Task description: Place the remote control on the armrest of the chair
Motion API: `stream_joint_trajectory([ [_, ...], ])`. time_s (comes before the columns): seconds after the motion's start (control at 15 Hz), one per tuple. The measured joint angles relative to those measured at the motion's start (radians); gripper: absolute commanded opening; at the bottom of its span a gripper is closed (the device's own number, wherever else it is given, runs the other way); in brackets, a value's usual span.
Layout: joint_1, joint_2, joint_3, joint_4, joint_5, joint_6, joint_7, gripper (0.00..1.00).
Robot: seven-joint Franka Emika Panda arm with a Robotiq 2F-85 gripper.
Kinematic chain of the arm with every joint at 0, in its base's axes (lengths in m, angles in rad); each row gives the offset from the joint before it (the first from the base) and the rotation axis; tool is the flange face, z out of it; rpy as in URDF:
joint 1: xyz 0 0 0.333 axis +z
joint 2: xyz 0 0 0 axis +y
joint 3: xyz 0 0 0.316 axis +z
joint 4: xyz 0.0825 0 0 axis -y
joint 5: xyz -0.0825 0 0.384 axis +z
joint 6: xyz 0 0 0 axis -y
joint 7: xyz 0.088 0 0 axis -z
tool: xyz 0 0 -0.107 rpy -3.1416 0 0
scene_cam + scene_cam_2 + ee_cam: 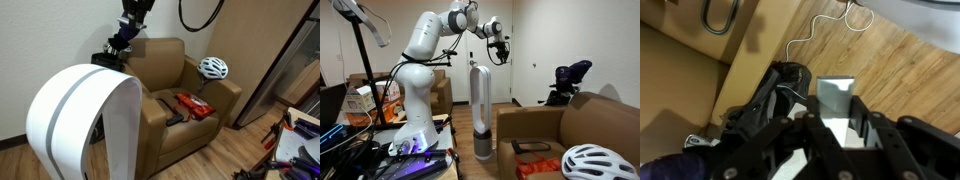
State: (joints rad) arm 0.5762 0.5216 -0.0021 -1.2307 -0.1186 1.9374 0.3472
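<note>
The remote, a thin, stiff, light, probably slick slab best pinched across its narrow width, is held in the claw, which hangs high, closed on it.

Two room cameras and one on the wrist.
Both exterior views share the chair from opposite sides; the wrist view looks down at the floor.

White arm reared high, elbow bent, wrist angled down, gripper holding the remote
</note>
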Motion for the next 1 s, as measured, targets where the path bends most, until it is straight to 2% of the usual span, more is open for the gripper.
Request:
stream_joint_trajectory([
  [0.27, -0.027, -0.001, -0.006, -0.113, 0.039, 0.075, 0.053, 0.1],
  [0.33, -0.029, -0.003, -0.011, -0.148, 0.047, 0.098, 0.075, 0.35],
  [0.6, -0.033, -0.023, -0.019, -0.231, 0.052, 0.154, 0.123, 0.35],
  [0.67, -0.033, -0.028, -0.019, -0.234, 0.053, 0.154, 0.125, 0.1],
  [1.0, -0.074, -0.019, -0.004, -0.24, 0.042, 0.188, 0.169, 0.1],
])
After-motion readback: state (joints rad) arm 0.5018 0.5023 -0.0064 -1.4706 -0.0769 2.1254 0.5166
